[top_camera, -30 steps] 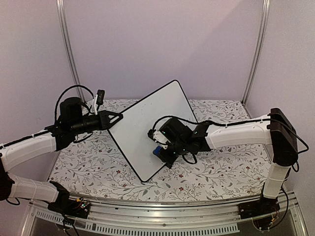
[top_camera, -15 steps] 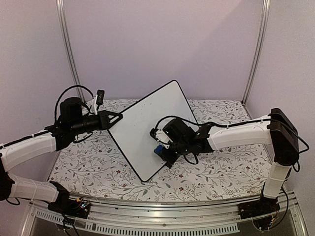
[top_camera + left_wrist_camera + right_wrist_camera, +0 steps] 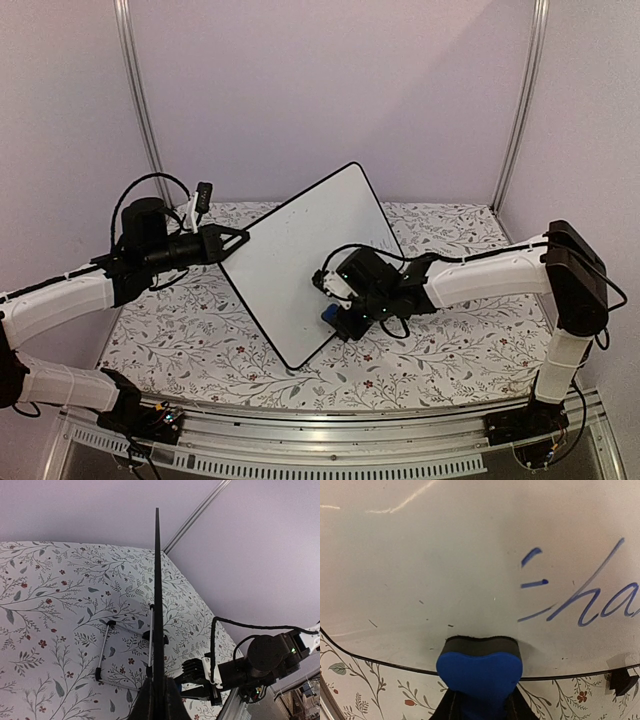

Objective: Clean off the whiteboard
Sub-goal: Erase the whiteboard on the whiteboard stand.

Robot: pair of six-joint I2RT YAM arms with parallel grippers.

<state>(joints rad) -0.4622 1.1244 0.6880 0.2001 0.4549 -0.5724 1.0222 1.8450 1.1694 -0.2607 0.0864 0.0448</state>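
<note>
The whiteboard, glossy white with a thin black frame, stands tilted on one corner above the table. My left gripper is shut on its left edge. In the left wrist view the whiteboard shows edge-on as a black line running up from my left gripper. My right gripper is shut on a blue eraser near the board's lower right edge. In the right wrist view the eraser presses its black felt on the whiteboard just above the frame. Blue handwriting lies to its right.
A floral cloth covers the table. Metal posts rise at the back corners against purple walls. The board's wire stand feet hang behind it. A metal rail runs along the near edge.
My right gripper has slid the eraser a little down and to the right along the board, toward its lower edge. The left arm and the board have stayed put.
</note>
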